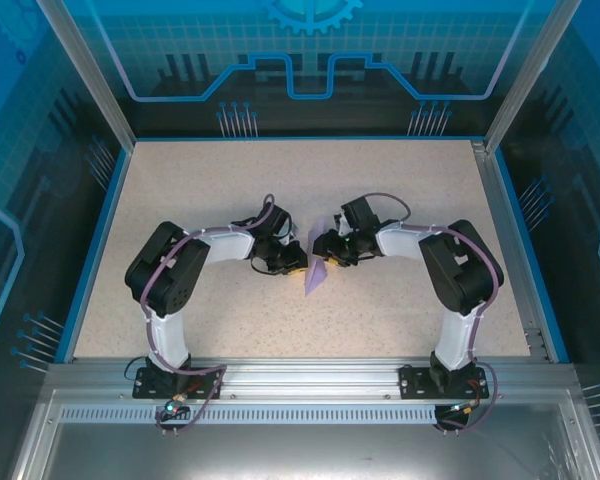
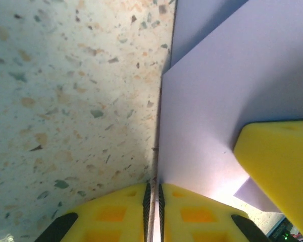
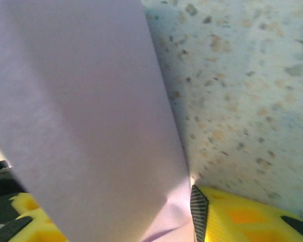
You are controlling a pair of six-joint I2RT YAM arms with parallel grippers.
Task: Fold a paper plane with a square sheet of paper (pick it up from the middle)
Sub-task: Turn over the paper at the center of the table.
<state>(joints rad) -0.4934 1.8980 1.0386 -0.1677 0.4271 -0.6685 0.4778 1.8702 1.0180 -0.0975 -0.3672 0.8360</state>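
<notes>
Lavender paper (image 1: pixel 317 264), partly folded, is pinched by the clenched left end effector (image 2: pixel 154 212); whether the right end effector (image 1: pixel 328 250) grips cannot be told. Further folds are judged outstanding.

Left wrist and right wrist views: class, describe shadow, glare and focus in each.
Left wrist view: shadow darkens the table beside the paper; a glare patch brightens the paper's near edge. Right wrist view: the paper looks blurred, shadowing the table alongside.
</notes>
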